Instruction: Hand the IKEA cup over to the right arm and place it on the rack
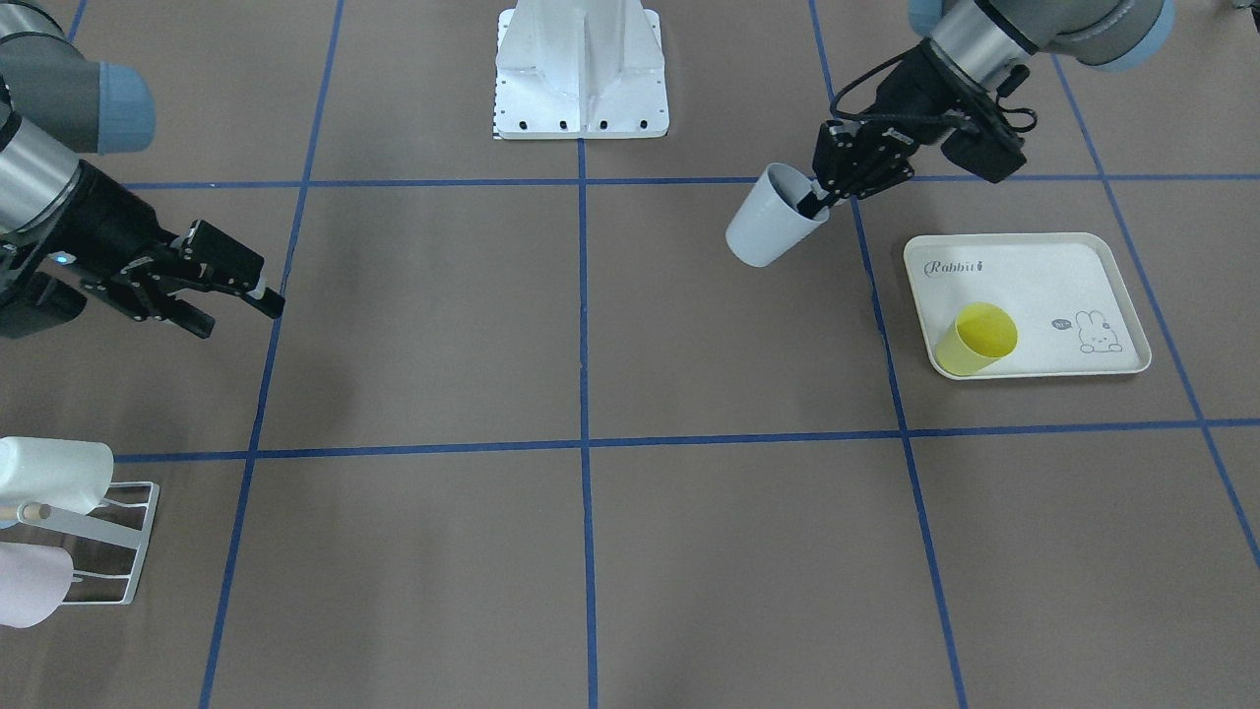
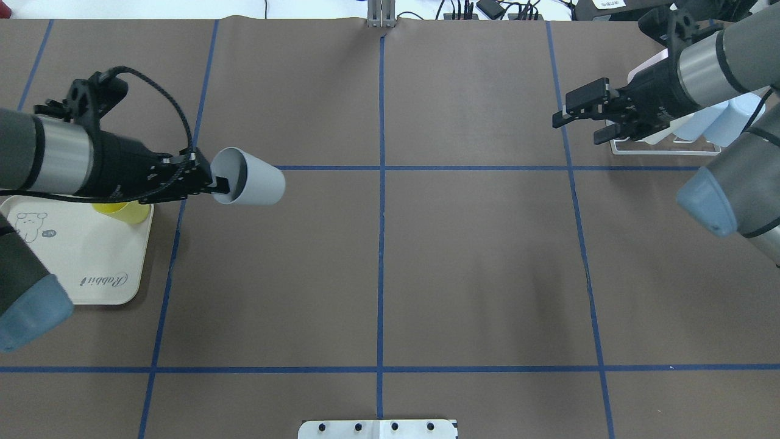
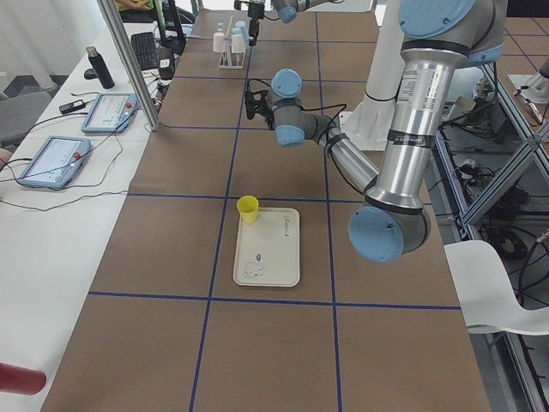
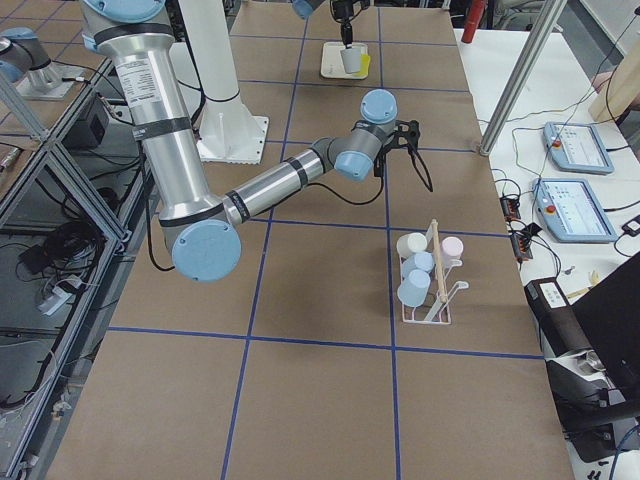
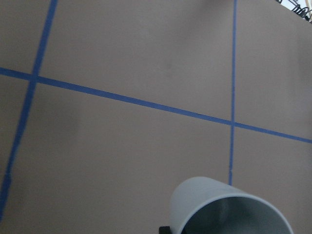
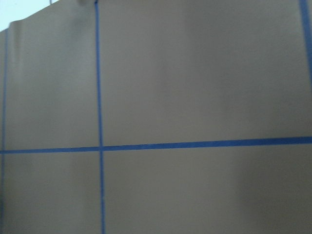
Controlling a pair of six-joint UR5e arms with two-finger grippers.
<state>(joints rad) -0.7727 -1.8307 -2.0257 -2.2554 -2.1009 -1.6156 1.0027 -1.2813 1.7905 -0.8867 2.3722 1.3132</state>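
My left gripper point(image 2: 220, 183) is clamped on the rim of the IKEA cup point(image 2: 253, 183), with one finger inside the mouth and the other against the outer wall. The cup hangs sideways left of centre in the overhead view, its base pointing toward the middle of the frame. In the front-facing view it tilts, and I judge it to be clear of the table.

My right gripper point(image 2: 577, 125) sits in the upper right of the overhead view with its jaws spread and nothing between them. It is well apart from the cup and just inward of the rack point(image 1: 128, 542). The rack stands at the lower left edge of the front-facing view and already carries several pale cups.

Behind my left wrist is the rabbit tray point(image 1: 1024, 238), with a yellow cup point(image 1: 975, 340) standing on it.

I take the step in hand to be the handover.

- **Meeting point:** I would bring both arms toward the central blue line.
- **Where to grip:** The free base end goes to the right jaws, which should close across the body, away from the rim, so the two sets of fingers never meet.
- **Slip risk:** The wall looks smooth and tapered, so a pinch near the base could slide off; mid-body seems safer.
- **Release:** The right jaws should be fully closed before the left lets go.
- **Why the base end:** It leaves the mouth open for a prong.
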